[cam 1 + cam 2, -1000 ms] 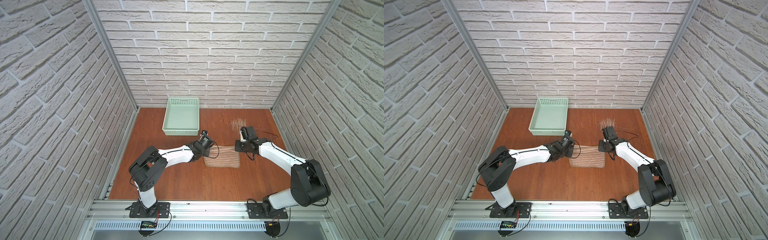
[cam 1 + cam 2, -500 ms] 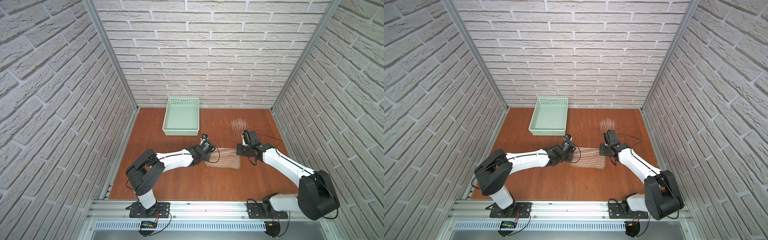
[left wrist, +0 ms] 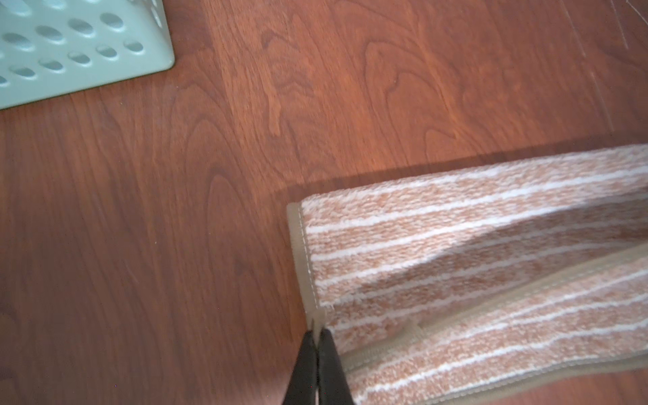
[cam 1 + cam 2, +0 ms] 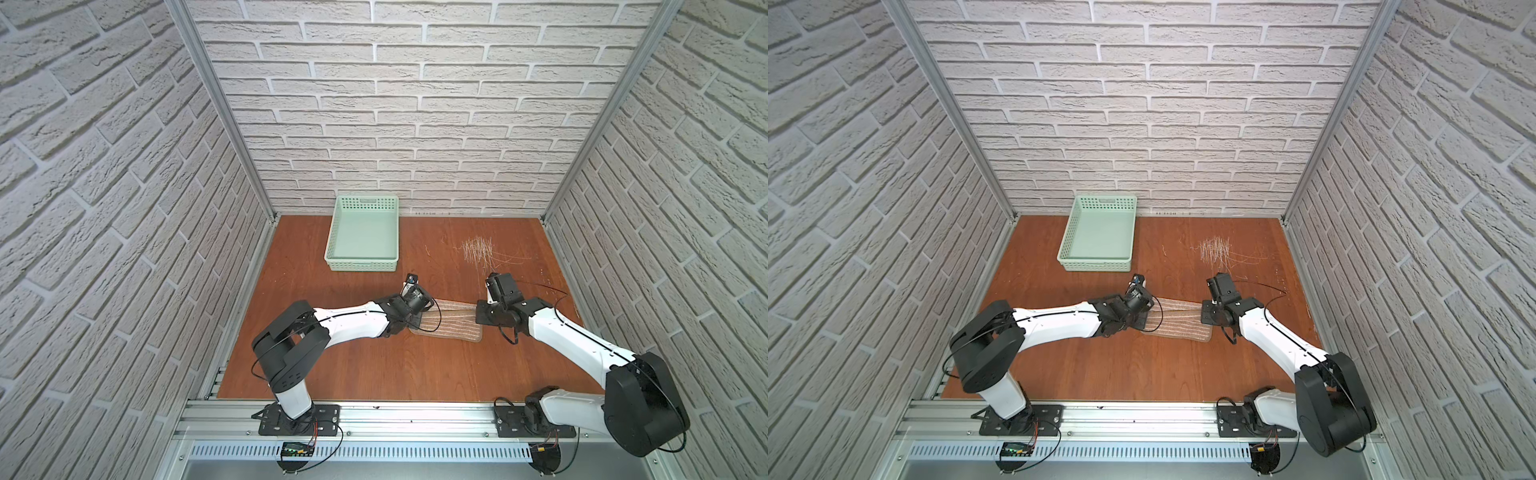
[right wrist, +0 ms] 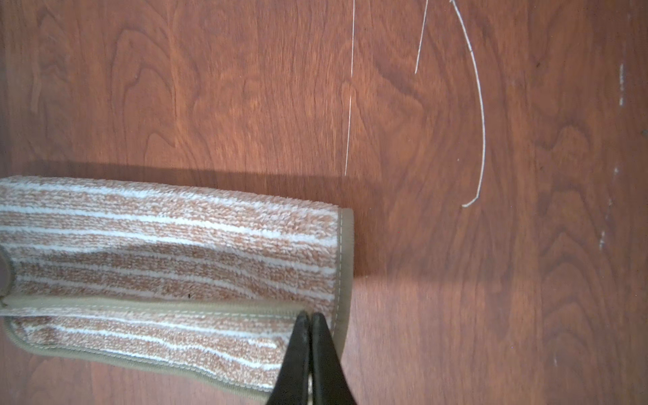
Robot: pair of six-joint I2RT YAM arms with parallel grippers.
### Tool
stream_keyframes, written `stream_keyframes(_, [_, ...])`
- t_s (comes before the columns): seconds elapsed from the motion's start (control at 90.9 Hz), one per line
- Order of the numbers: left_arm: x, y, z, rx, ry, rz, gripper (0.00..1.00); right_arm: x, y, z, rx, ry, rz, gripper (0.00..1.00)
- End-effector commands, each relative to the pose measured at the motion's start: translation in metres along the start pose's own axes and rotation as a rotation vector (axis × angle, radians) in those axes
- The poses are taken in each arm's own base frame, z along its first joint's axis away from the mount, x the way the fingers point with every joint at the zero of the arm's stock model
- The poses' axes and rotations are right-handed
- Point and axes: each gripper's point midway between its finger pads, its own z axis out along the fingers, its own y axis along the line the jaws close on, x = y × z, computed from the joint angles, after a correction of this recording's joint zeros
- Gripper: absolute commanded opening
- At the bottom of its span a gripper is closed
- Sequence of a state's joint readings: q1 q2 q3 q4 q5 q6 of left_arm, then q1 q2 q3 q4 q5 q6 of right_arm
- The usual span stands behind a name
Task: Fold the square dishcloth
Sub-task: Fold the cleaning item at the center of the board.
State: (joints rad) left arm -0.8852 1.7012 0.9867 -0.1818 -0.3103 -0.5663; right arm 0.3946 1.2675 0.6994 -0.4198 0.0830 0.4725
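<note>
Lying near the middle of the table (image 4: 374, 365), the square dishcloth (image 4: 451, 322) is stretched as a long doubled strip between the two arms, in both top views (image 4: 1177, 324). Its rounded fold faces the back edge. The upper layer's brown hem runs lengthwise over the striped lower layer, which sticks out toward the front edge. The left pincer (image 3: 317, 336) is clenched on the hem corner at the end of the dishcloth nearer the left edge, with a sliver of hem pinched between its black tips. The right pincer (image 5: 308, 317) is clenched on the upper hem at the opposite end. A mint-green basket (image 4: 363, 232) sits toward the back edge, apart from the cloth. Pale scratches (image 4: 478, 249) mark the wood toward the back right corner.
</note>
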Motion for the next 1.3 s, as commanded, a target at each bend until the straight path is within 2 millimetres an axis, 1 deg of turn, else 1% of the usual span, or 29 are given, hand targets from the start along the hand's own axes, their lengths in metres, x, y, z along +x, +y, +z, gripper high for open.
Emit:
stream_keyframes(0.0, [0.001, 0.003, -0.009, -0.004, -0.007, -0.002, 0.00, 0.006, 0.000, -0.003, -0.002, -0.005, 0.003, 0.03])
stream_keyframes(0.319, [0.009, 0.006, -0.009, -0.012, 0.005, -0.006, 0.00, 0.016, 0.003, -0.001, -0.008, 0.013, -0.004, 0.03])
stream_keyframes(0.55, [0.016, 0.007, -0.001, -0.019, 0.021, -0.021, 0.00, 0.022, 0.002, 0.006, 0.020, 0.046, 0.006, 0.03])
stream_keyframes(0.583, [0.017, 0.007, -0.001, -0.019, 0.021, -0.024, 0.00, 0.022, 0.001, 0.006, 0.025, 0.050, 0.012, 0.04])
stream_keyframes(0.671, [0.019, 0.008, -0.001, -0.018, 0.022, -0.031, 0.00, 0.028, -0.002, 0.008, 0.037, 0.066, 0.036, 0.10])
stream_keyframes(0.726, [0.020, 0.009, -0.002, -0.017, 0.021, -0.037, 0.00, 0.033, -0.004, 0.008, 0.040, 0.075, 0.056, 0.12])
stream_keyframes(0.858, [0.025, 0.008, -0.003, -0.001, 0.025, -0.058, 0.09, 0.048, -0.006, 0.009, 0.026, 0.098, 0.102, 0.20])
stream_keyframes(0.924, [0.029, 0.007, -0.001, 0.011, 0.033, -0.074, 0.10, 0.054, -0.006, 0.010, 0.013, 0.102, 0.122, 0.22])
stream_keyframes(0.979, [0.032, 0.006, 0.001, 0.017, 0.035, -0.087, 0.12, 0.061, -0.007, 0.011, 0.007, 0.109, 0.143, 0.22])
stream_keyframes(1.067, [0.038, 0.004, 0.003, 0.028, 0.041, -0.109, 0.22, 0.070, -0.010, 0.010, 0.004, 0.113, 0.166, 0.24])
stream_keyframes(1.166, [0.041, 0.002, 0.003, 0.046, 0.042, -0.133, 0.28, 0.076, -0.014, 0.007, 0.007, 0.110, 0.179, 0.27])
stream_keyframes(1.199, [0.041, 0.002, 0.002, 0.052, 0.040, -0.139, 0.31, 0.077, -0.015, 0.006, 0.009, 0.108, 0.181, 0.28])
stream_keyframes(1.254, [0.041, 0.002, 0.001, 0.056, 0.036, -0.144, 0.41, 0.078, -0.017, 0.004, 0.012, 0.101, 0.183, 0.30])
stream_keyframes(1.287, [0.040, 0.002, -0.001, 0.060, 0.030, -0.148, 0.43, 0.079, -0.018, 0.003, 0.013, 0.102, 0.182, 0.31])
